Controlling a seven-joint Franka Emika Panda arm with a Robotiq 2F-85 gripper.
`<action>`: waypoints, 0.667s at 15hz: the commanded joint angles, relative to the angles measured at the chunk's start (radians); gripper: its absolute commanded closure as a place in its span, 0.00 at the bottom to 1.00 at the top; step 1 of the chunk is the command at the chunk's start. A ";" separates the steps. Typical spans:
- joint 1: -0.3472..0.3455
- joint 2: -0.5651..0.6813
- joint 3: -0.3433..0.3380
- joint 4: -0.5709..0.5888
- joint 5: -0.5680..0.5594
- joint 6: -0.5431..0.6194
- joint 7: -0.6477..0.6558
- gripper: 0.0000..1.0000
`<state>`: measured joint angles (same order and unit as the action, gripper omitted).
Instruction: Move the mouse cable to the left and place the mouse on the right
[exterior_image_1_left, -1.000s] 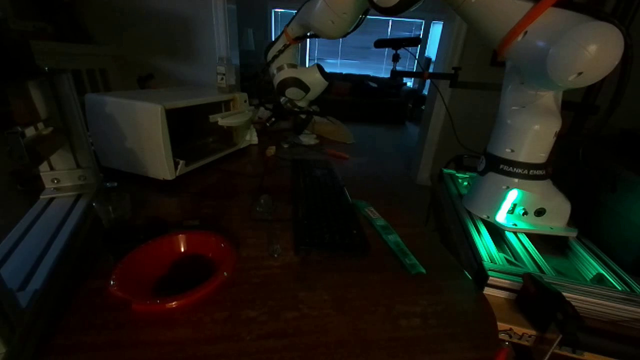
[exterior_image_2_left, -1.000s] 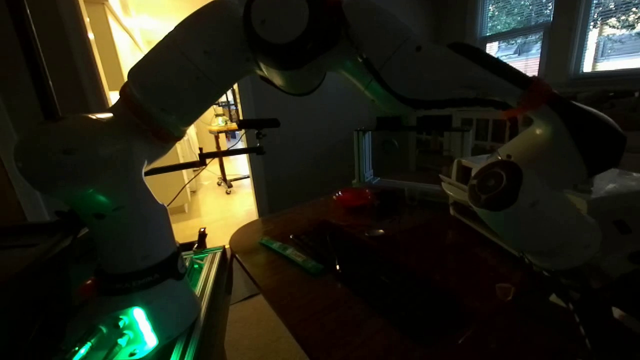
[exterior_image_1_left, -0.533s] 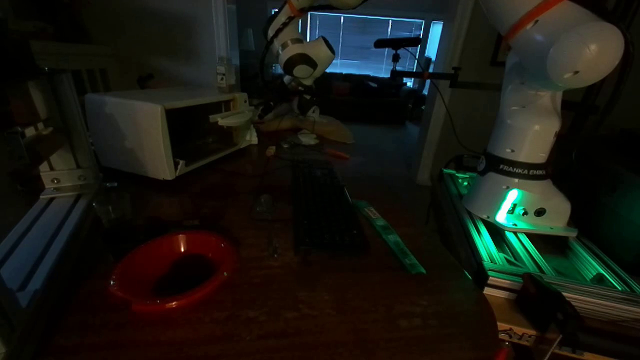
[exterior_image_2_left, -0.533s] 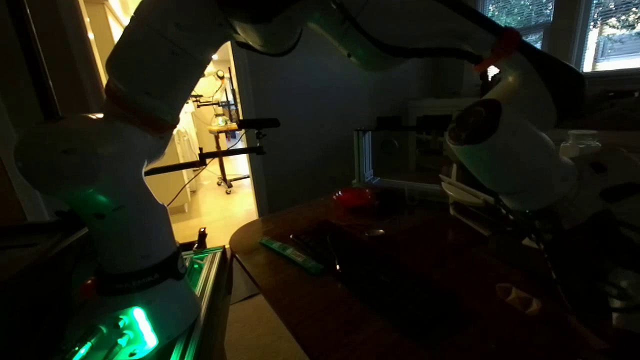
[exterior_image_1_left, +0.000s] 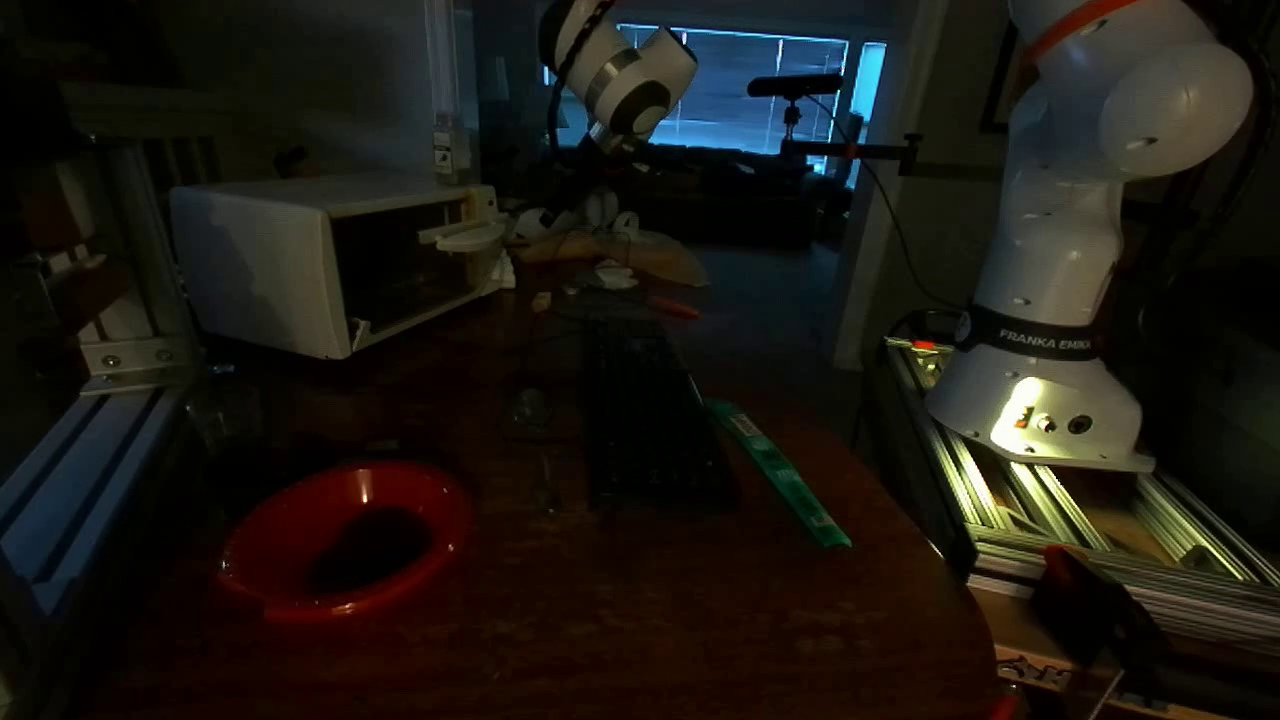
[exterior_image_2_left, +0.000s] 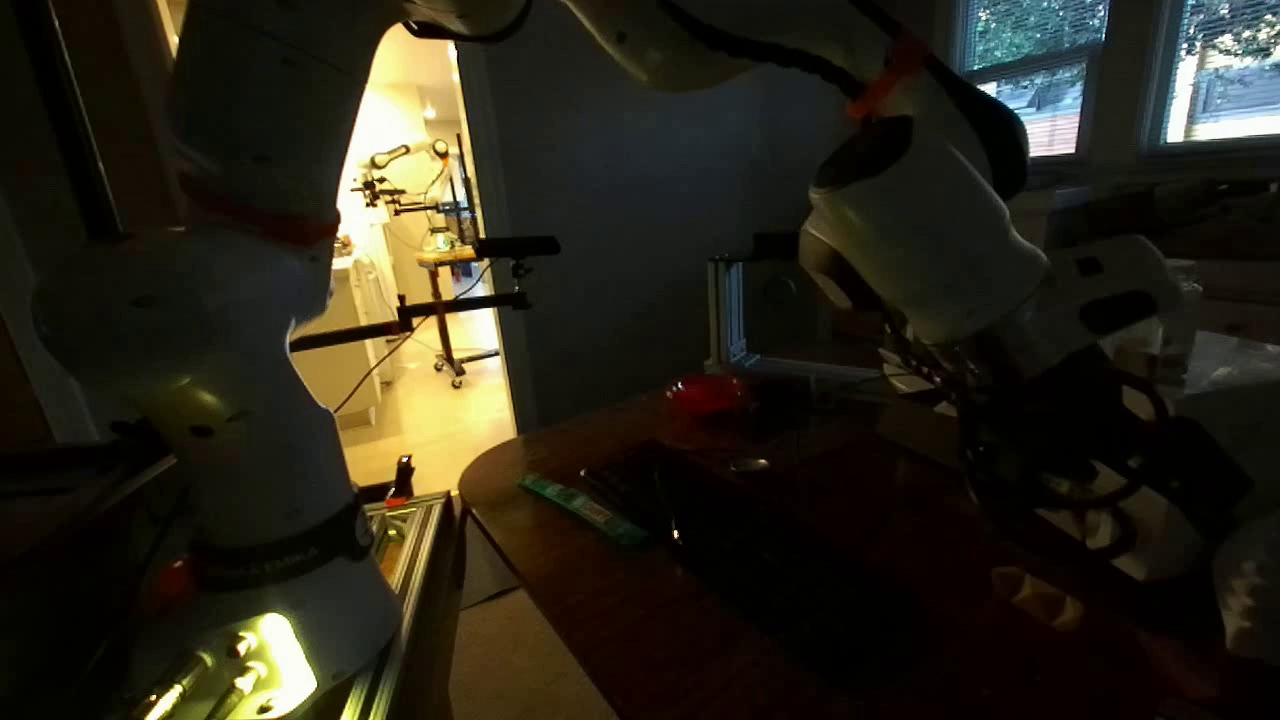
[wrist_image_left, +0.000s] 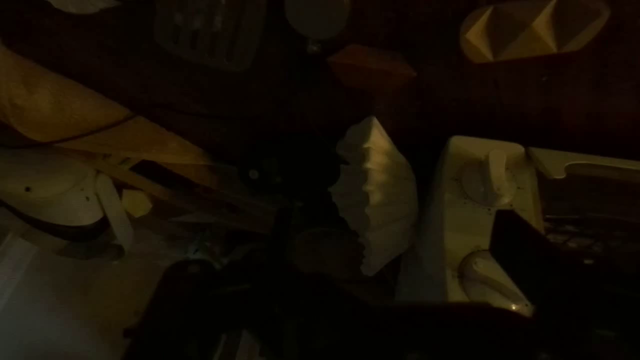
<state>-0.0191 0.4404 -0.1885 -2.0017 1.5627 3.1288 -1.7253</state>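
Gripper (wrist_image_left: 347, 241), 1 — black; lower half of wrist view, fingers spread wide, l. and r. of ctr. In an exterior view, hangs dark at mid-r. of frame, at end of white arm (exterior_image_2_left: 925, 240).

Mouse (exterior_image_1_left: 530, 405), 1 — approx. mid-frame in an exterior view: small, dim, greyish rounded shape just l. of keyboard (exterior_image_1_left: 655, 430); too dark to confirm. Cable: too dark to trace.

Keyboard: 1, black, long; ctr. of same frame, on brown table (exterior_image_1_left: 650, 630).

Packet (exterior_image_1_left: 783, 475): 1, green, long, thin; just r. of keyboard, slanting to lower r.

Bowl (exterior_image_1_left: 270, 545): 1, red; lower l.

Oven (exterior_image_1_left: 255, 268): 1, white, open-fronted; upper l. Knobs (wrist_image_left: 496, 172), qty. 2, r. of ctr. in wrist view.

Spoon (exterior_image_2_left: 750, 465): 1, shiny; nr. ctr. of an exterior view, below bowl in frame.

Block (wrist_image_left: 535, 31): 1, tan, faceted; upper r., wrist view.

Ridged piece (wrist_image_left: 385, 200): 1, white; nr. ctr., wrist view.
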 joint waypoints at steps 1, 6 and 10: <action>0.026 -0.122 -0.035 -0.147 -0.127 0.029 0.136 0.00; 0.000 -0.268 -0.023 -0.318 -0.414 -0.044 0.311 0.00; -0.027 -0.386 -0.008 -0.418 -0.717 -0.130 0.517 0.00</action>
<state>-0.0100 0.1749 -0.2183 -2.3187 1.0349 3.0753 -1.3415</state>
